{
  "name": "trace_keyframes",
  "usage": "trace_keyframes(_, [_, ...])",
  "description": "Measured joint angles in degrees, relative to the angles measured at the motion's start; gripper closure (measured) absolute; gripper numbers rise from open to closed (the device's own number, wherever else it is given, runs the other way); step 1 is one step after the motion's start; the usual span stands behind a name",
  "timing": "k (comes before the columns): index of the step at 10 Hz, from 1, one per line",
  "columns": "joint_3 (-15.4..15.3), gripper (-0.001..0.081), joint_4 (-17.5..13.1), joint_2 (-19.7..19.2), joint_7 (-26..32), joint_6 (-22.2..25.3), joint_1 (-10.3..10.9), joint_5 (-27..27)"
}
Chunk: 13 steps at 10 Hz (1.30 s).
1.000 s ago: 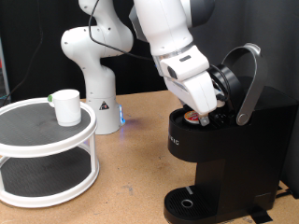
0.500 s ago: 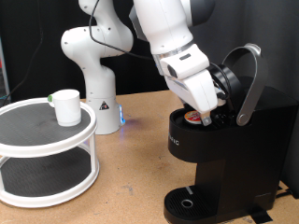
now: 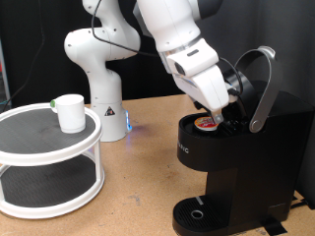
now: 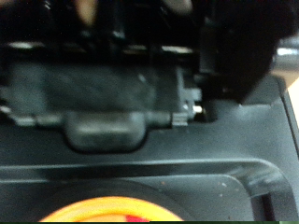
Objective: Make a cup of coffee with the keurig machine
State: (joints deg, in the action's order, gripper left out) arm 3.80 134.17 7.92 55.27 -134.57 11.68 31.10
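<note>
The keurig machine (image 3: 241, 172) stands at the exterior view's right with its top lid and silver-grey handle (image 3: 262, 87) raised. A pod with a red-marked lid (image 3: 206, 123) sits in the open chamber. My gripper (image 3: 218, 112) hangs just above the chamber, close over the pod, with nothing seen between its fingers. The wrist view is blurred: it shows the machine's black inside (image 4: 112, 103) and the pod's orange rim (image 4: 121, 213). The white cup (image 3: 69, 111) stands on the top tier of a white round shelf, far from the gripper.
The white two-tier round shelf (image 3: 39, 167) fills the exterior view's lower left. The arm's white base (image 3: 98, 79) stands behind it on the wooden table (image 3: 138, 187). The machine's round drip base (image 3: 197, 211) is bare.
The hand is still over the pod chamber. The pod, the cup and the lid have not moved.
</note>
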Motion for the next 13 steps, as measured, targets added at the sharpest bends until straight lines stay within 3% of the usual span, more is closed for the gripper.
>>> trace_keyframes(4, [1.50, 0.0001, 0.03, 4.03, 0.94, 4.08, -0.88, -0.70])
trace_keyframes(7, [1.72, 0.0001, 0.19, 4.50, 2.36, 4.36, -1.16, -0.71])
trace_keyframes(10, [5.03, 0.0001, -0.04, 7.29, 9.48, 9.02, -1.34, 2.77])
trace_keyframes(13, [8.13, 0.0001, -0.73, 11.49, 10.01, 13.39, -2.39, 3.15])
